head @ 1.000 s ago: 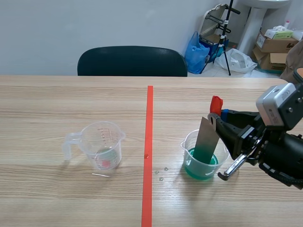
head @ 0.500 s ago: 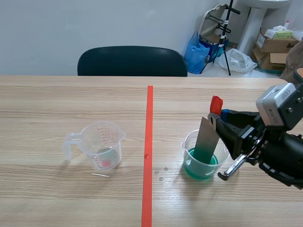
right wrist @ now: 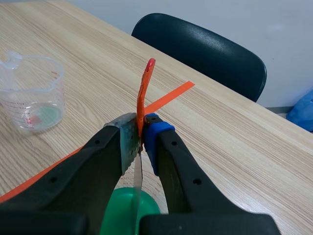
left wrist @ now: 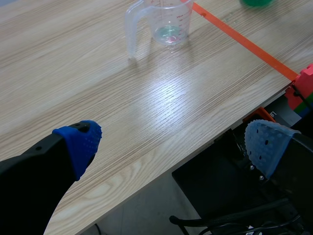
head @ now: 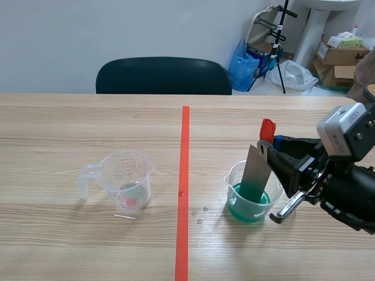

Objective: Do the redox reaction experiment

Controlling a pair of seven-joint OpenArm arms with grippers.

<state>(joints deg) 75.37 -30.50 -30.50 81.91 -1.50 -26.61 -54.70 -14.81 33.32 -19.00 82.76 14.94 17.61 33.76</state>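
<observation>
Evidently the step in hand is the dip itself. The right gripper (head: 265,147) is clenched on the upper end of a thin grey metal strip (head: 256,171), and a bent orange-red tab (head: 268,129) sticks up above the fingers. The strip hangs nearly upright, a little tilted. Its lower end is down in the green liquid of a small clear plastic cup (head: 235,178), which stands on the pale wooden table (head: 88,129) to the right of the orange-red tape line. In the right wrist view the strip (right wrist: 138,178) shows edge-on between the pads, with the green liquid directly under it. Whether it touches the cup's wall I cannot tell.

To do this well, I judge the arm should hold the strip steady with its end submerged and put no sideways push on the cup, which looks light enough to slide or tip. A few small droplets (head: 199,214) on the table between cup and tape line suggest spills come easily, so any lift should go straight up over the cup.

The left gripper (left wrist: 176,142) is released and holds nothing, its blue pads (left wrist: 80,142) wide apart. It hangs over the table's near edge, well apart from the clear plastic measuring jug with a handle (head: 126,178), which holds only a faint tint at its bottom.
</observation>
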